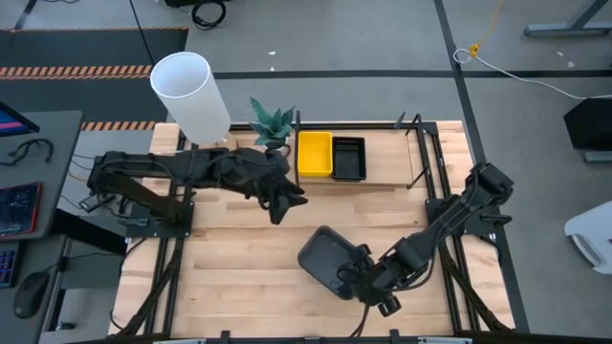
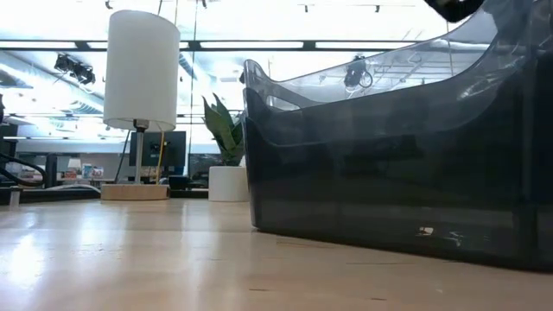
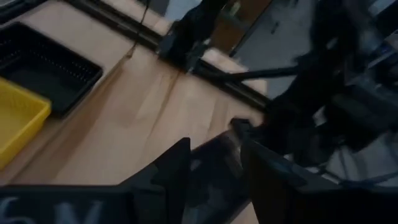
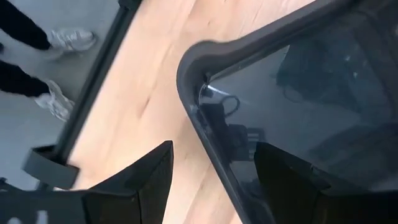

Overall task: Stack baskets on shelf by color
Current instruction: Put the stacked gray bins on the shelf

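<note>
Grey basket (image 1: 327,260) on the tabletop, R gripper (image 1: 361,279) at its rim – grab not closed yet.

I've got the R gripper still moving at the grey basket's near edge, well short of the shelf (image 1: 382,172); in the wrist cam the fingers (image 4: 149,177) sit spread, one either side of the rim wall (image 4: 205,118), so I read it as open astride the rim, not pinching. L gripper (image 1: 283,203) hangs between shelf and basket, fingers apart, nothing in them. Yellow basket (image 1: 315,154) and black basket (image 1: 348,159) already sit side by side on the shelf. The grey one looks like thin smooth translucent plastic: light, stiff-ish, prob slick, walls may flex. I'd pinch the rim mid-wall w/ firm grip and lift level. Can't tell from the low cam whether it's one basket or a nested pair.
</note>
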